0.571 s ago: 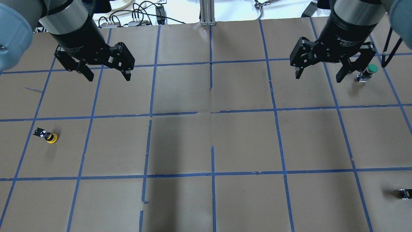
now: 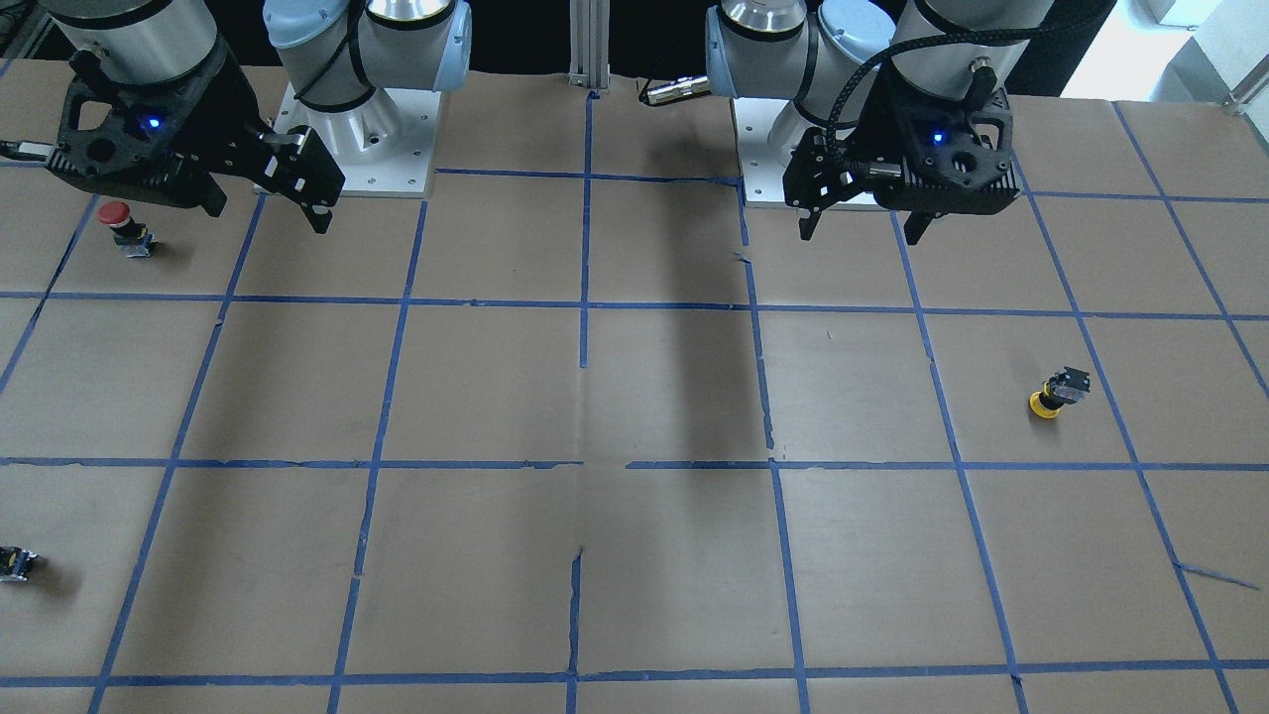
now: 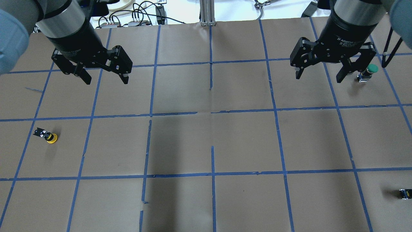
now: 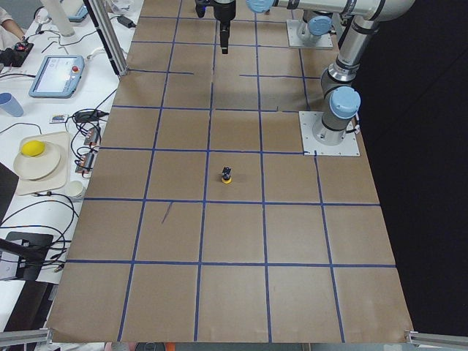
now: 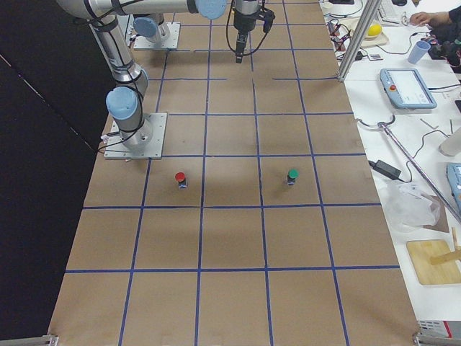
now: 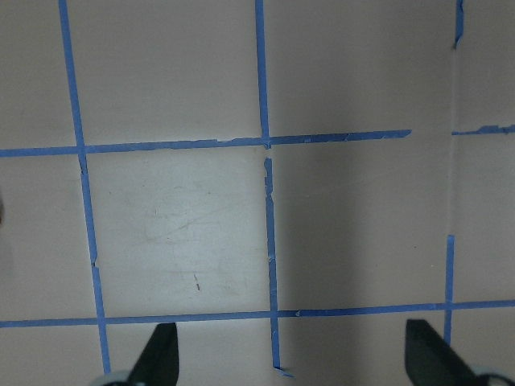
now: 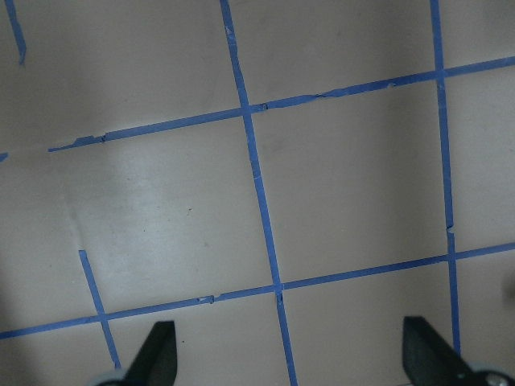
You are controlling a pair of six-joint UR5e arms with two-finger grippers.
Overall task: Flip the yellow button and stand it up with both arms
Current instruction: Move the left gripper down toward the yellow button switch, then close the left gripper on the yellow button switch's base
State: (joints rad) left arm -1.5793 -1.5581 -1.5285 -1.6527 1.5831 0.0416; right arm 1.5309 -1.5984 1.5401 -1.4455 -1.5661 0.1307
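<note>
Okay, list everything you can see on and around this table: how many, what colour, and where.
table: one, brown paper with a blue tape grid, under everything.
yellow button: one, yellow cap and black base, on the robot's left half; seems to rest cap down.
red button: one, red cap, upright, toward the right end, nearer the robot.
green button: one, green cap, upright, toward the right end, farther from the robot.
dark block: one, cut off at the overhead view's right edge; cannot tell whether it is a separate thing.
tablets: two, blue-grey, on the side bench.
left gripper: one, black, open, empty, above the table.
right gripper: one, black, open, empty, above the table.
</note>
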